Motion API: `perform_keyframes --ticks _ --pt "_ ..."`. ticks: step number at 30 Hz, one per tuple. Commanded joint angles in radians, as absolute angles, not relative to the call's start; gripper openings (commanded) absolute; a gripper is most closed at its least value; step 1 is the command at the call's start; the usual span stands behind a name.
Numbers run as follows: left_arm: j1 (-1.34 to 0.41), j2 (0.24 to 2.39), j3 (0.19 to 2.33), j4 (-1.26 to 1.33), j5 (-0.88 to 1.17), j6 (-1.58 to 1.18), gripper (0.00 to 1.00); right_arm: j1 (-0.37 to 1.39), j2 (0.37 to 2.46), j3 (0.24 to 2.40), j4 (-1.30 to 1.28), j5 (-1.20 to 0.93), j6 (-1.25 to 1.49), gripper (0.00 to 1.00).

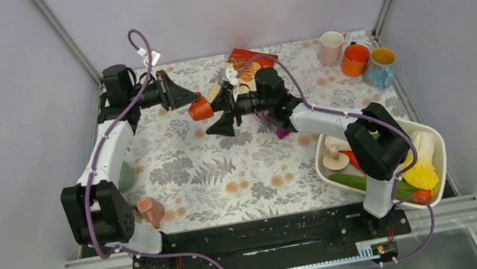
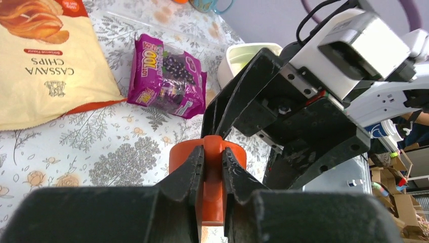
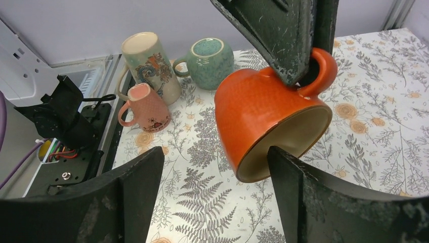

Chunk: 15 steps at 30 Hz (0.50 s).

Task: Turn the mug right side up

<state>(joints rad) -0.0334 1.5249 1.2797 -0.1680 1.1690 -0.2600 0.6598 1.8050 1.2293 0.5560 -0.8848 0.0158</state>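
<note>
- Mid-air over the floral table (image 1: 228,180): the orange mug (image 3: 258,111) hangs clear of the cloth, toward the far middle of the table and between the two arms.
- The left gripper (image 1: 192,100) has narrowed its fingers onto the mug's handle, pinching the loop from both sides. In the left wrist view the handle stands upright between the two pads.
- The mug is tilted. Its long axis slants between level and upright, with the base raised and turned away to the upper left in the right wrist view. The mouth faces down and toward the right wrist camera, showing the pale inside.
- The handle sits on the high side of the mug, pointing up and to the right in that same view.
- The right gripper (image 3: 215,154) holds its fingers wide, one at the mug's mouth, the other outside its wall. Neither finger can be seen touching the mug.
- To the right of the mug on the table lie a chips bag (image 2: 45,55) and a purple snack pack (image 2: 167,76), just beside each other.
- Near the left arm's base stand a tall mug (image 3: 146,66) and a teal mug (image 3: 210,61), with a pink mug (image 3: 144,106) just in front of the tall one.
</note>
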Motion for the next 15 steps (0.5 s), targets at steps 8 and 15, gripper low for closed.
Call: perform_keyframes --ticks 8,15 --pt "-0.032 1.483 1.257 -0.036 1.190 -0.303 0.00 0.672 1.796 1.300 0.602 -0.927 0.058 0.20" --pt "-0.018 1.479 1.319 -0.320 0.853 -0.023 0.98 0.632 1.765 1.493 -0.011 -0.659 -0.251 0.00"
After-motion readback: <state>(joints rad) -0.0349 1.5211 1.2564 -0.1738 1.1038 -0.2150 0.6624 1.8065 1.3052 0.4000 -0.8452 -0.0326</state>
